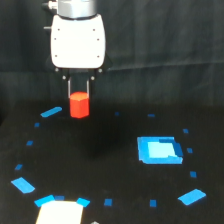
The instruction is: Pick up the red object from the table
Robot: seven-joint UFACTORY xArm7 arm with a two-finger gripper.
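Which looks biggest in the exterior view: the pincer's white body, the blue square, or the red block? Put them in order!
1. White body, biggest.
2. Blue square.
3. Red block, smallest, between the pincer fingers.
The camera's nearness may skew this.

Block left of square patch

A silver metal wrist ring tops a rounded white body dotted with small dark screws; below it, the pincer has two thin dark fingers.
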